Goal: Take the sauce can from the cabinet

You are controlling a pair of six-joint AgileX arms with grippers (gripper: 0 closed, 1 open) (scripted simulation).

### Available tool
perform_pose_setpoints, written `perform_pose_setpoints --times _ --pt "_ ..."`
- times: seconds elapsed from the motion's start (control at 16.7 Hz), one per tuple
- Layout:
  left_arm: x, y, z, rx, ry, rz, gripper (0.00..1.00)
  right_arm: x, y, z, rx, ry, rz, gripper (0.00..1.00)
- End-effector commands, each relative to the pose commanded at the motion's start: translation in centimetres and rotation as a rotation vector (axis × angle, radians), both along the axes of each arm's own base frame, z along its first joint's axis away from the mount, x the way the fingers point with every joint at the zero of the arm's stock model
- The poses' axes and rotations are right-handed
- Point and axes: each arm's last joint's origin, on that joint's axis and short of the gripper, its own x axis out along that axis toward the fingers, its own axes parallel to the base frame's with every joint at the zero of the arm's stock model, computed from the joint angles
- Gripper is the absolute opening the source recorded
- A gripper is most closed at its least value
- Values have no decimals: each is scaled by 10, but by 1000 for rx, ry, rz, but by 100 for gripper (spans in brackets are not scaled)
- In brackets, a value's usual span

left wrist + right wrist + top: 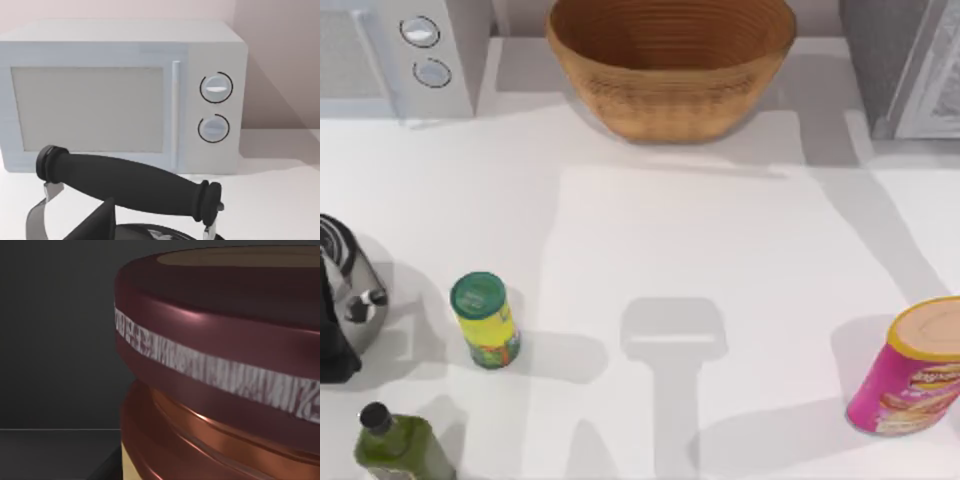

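Sauce can upright in dark cabinet interior, close before right tool, tool state unclear.

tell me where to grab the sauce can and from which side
Grip the sauce can across its round side wall below the maroon rim, coming in level from the open front of the cabinet. It stands upright in the dark interior, close before the right wrist camera; a top approach looks blocked.
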Motion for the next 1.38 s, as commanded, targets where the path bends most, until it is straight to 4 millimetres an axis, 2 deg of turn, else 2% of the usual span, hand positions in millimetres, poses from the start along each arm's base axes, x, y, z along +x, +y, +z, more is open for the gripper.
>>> perform_pose_setpoints --times 0.18,0.3,0.72,0.9,1.02,1.14,1.26,1.38 --pt "0 0 0 0 0 0 100 -61 -7 17 0 -2 -5 0" --pt "0 0 0 0 0 0 100 -84 -11 21 -2 2 -6 0" --pt "0 0 0 0 0 0 100 -91 -15 23 5 -6 -9 0" --pt "0 0 0 0 0 0 100 -101 -26 19 17 -26 -5 0" --pt "0 0 0 0 0 0 100 -110 -37 9 23 -37 -2 0" --pt "0 0 0 0 0 0 100 -119 -48 -9 20 -37 -2 0" --pt "0 0 0 0 0 0 100 -126 -59 -38 10 -20 -3 0" --pt "0 0 0 0 0 0 100 -132 -69 -79 -4 13 -5 0"
